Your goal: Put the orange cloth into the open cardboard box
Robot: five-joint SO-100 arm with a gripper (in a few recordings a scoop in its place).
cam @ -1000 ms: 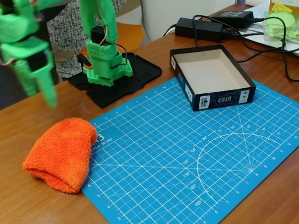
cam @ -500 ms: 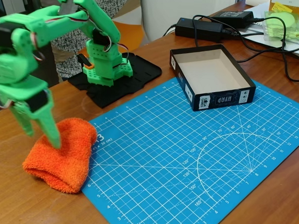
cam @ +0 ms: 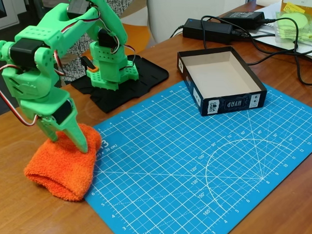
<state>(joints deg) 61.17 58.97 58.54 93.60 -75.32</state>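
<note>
The orange cloth (cam: 60, 171), fuzzy and mitten-shaped, lies on the wooden table at the left, its right edge overlapping the blue cutting mat. My green gripper (cam: 67, 140) is down on the cloth's upper end, open, with one long finger (cam: 78, 138) pressed into the fabric near its top right and the shorter one at the top left edge. The open cardboard box (cam: 220, 78), black outside and beige inside, stands empty at the mat's far corner, well to the right of the gripper.
The blue cutting mat (cam: 195, 165) covers the table's middle. The arm's base (cam: 110, 68) sits on a black plate behind the cloth. Two black power adapters (cam: 207, 29) with cables and pale green pads in plastic (cam: 297, 24) lie behind the box. An orange chair draped with patterned fabric stands behind the arm.
The arm has swung down and rightwards from above the table's left edge, and the open gripper now rests on the cloth's upper end. The cloth and box have stayed in place.
</note>
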